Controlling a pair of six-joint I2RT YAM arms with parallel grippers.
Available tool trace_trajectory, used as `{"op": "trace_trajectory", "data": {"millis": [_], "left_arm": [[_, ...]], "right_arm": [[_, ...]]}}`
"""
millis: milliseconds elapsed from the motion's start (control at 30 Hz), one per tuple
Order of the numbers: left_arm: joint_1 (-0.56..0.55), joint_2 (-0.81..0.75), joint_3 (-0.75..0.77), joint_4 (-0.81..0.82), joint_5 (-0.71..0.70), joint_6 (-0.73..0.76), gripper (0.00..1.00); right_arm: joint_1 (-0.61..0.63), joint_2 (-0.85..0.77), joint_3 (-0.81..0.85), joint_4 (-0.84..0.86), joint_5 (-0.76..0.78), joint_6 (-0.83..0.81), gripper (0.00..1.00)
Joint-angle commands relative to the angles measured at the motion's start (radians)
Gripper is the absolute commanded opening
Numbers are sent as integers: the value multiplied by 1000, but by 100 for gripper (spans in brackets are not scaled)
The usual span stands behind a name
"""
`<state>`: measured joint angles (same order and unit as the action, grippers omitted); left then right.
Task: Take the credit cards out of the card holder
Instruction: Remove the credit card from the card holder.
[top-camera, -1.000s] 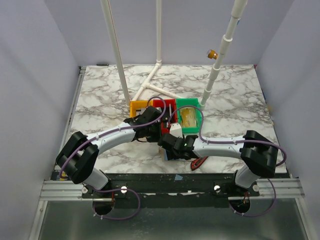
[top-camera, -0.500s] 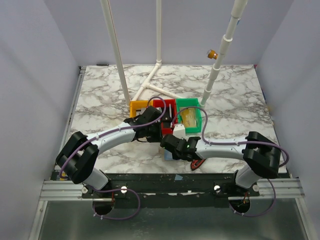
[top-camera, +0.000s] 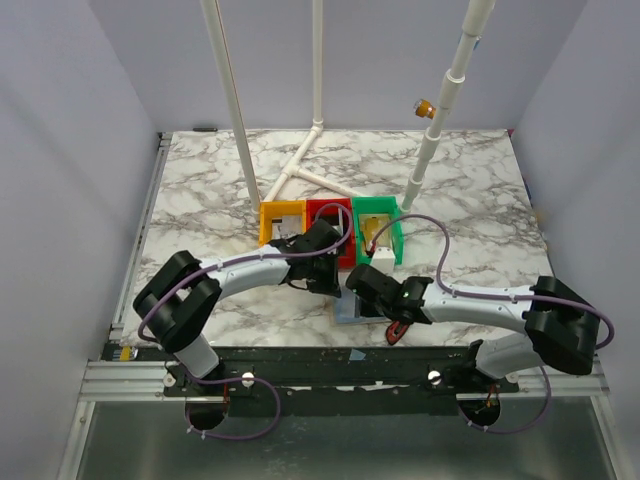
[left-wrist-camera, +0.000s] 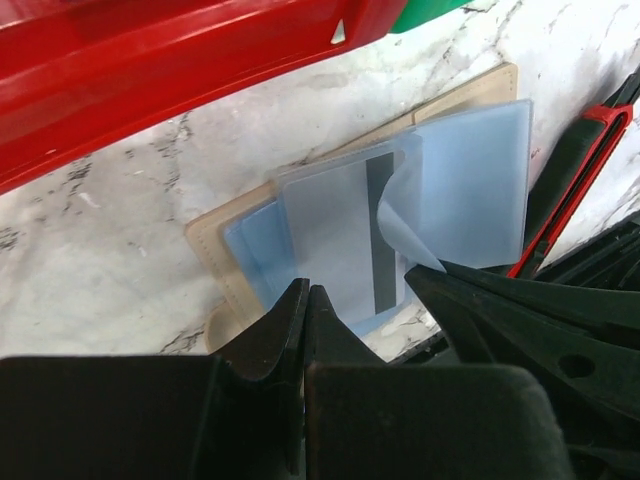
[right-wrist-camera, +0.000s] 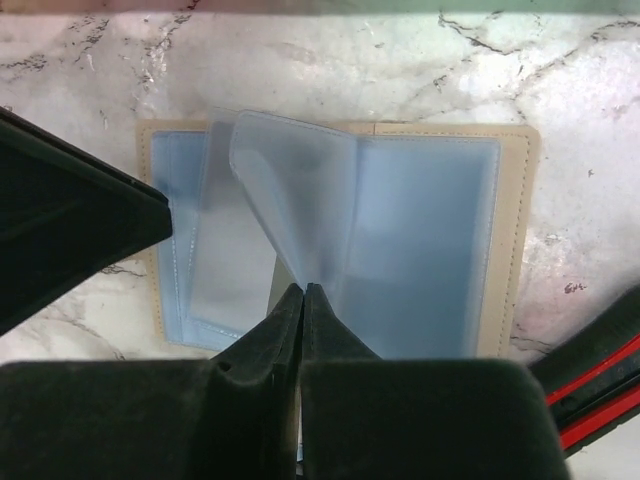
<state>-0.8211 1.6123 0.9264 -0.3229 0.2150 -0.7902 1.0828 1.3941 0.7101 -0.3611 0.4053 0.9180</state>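
Observation:
The card holder (top-camera: 350, 310) lies open near the table's front edge, tan with blue-grey clear sleeves (right-wrist-camera: 430, 250). One credit card (left-wrist-camera: 335, 235), pale with a dark stripe, shows inside a sleeve. My right gripper (right-wrist-camera: 303, 288) is shut on a clear sleeve leaf (right-wrist-camera: 290, 190) and holds it curled up off the holder. My left gripper (left-wrist-camera: 305, 292) is shut with nothing between its fingers. Its tips are at the holder's left edge (left-wrist-camera: 215, 270), close beside the right gripper (left-wrist-camera: 420, 275). In the top view both grippers meet over the holder, left (top-camera: 335, 280) and right (top-camera: 358, 288).
Yellow (top-camera: 266, 222), red (top-camera: 330, 207) and green (top-camera: 396, 238) bins stand just behind the holder, and something yellowish lies in the green one. A red-and-black tool (top-camera: 400, 328) lies right of the holder. White pipes (top-camera: 300, 165) cross the back of the table.
The right gripper has shifted slightly right over the holder and closed on a sleeve leaf. The left arm has shifted right, its gripper still shut.

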Motion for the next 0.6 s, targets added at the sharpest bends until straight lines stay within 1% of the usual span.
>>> {"op": "trace_trajectory", "data": {"millis": [0, 167, 267, 433, 567], "left_arm": [[-19, 60, 62, 38, 39, -3, 0], [-30, 121, 111, 48, 56, -6, 0], [-36, 152, 134, 48, 60, -5, 0], [-44, 182, 159, 54, 71, -7, 0], [-54, 191, 178, 50, 78, -7, 0]], "right_arm": [[-19, -24, -36, 67, -55, 31, 5], [-28, -33, -49, 77, -71, 39, 16], [-30, -50, -47, 70, -69, 39, 21], [-32, -66, -35, 40, -53, 37, 22], [-31, -86, -22, 11, -36, 32, 30]]}}
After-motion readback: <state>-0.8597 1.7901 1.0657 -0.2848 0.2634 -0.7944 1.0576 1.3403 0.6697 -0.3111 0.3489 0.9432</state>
